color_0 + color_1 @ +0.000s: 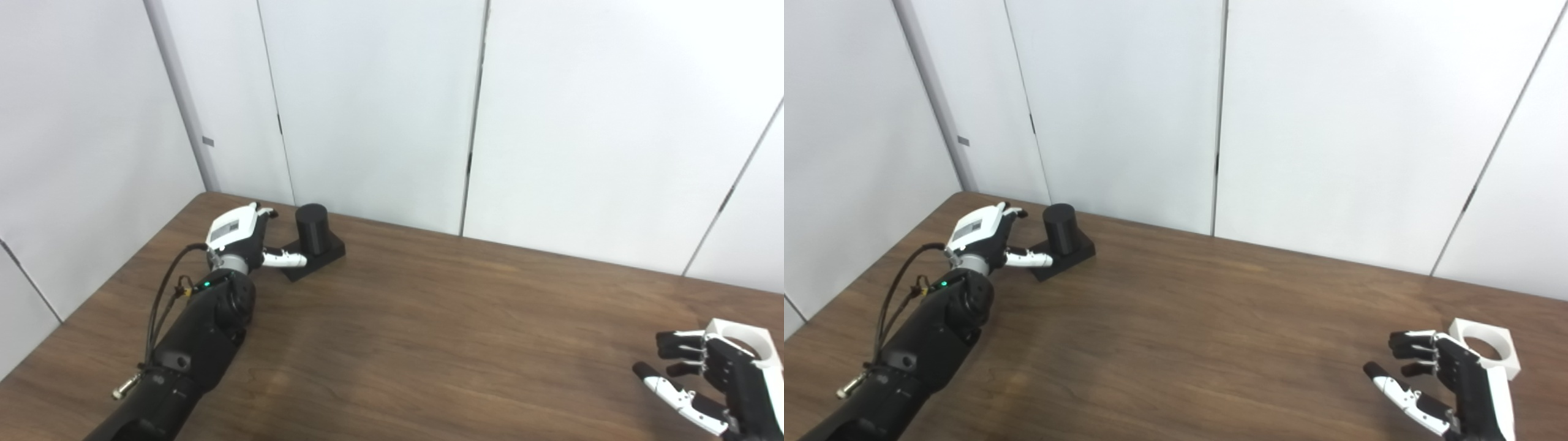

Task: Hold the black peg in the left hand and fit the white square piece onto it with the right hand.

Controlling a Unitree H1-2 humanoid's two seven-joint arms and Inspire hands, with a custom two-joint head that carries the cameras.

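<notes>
So my left hand (pixel 242 236) is up at the far left part of the table (pixel 429 318), right next to the black peg (pixel 312 228). The peg is a stubby black cylinder standing upright on a flat square black base (pixel 315 256), and the base sits flat on the wood. My thumb (pixel 283 258) is stretched out toward the base and looks like it's touching its near-left edge, maybe lying a bit over it. The rest of my fingers (pixel 266 212) are curled round on the far side, close to the cylinder but honestly I can't tell if they're actually touching it. So that hand is spread fairly wide around the left side of the peg, nothing gripped, peg not lifted.

My right hand (pixel 1448 380) is way over at the near right corner, well apart from the peg. Fingers are apart and loosely curled, palm facing left, holding nothing. The white square piece (pixel 1485 352) lies flat on the table just behind that hand, on the back-of-hand side, with its round hole facing up. In the right eye view it's clearly beside the hand and not between the fingers; in the left eye view the hand covers part of it. Whether the hand's back is brushing it, can't say.
</notes>
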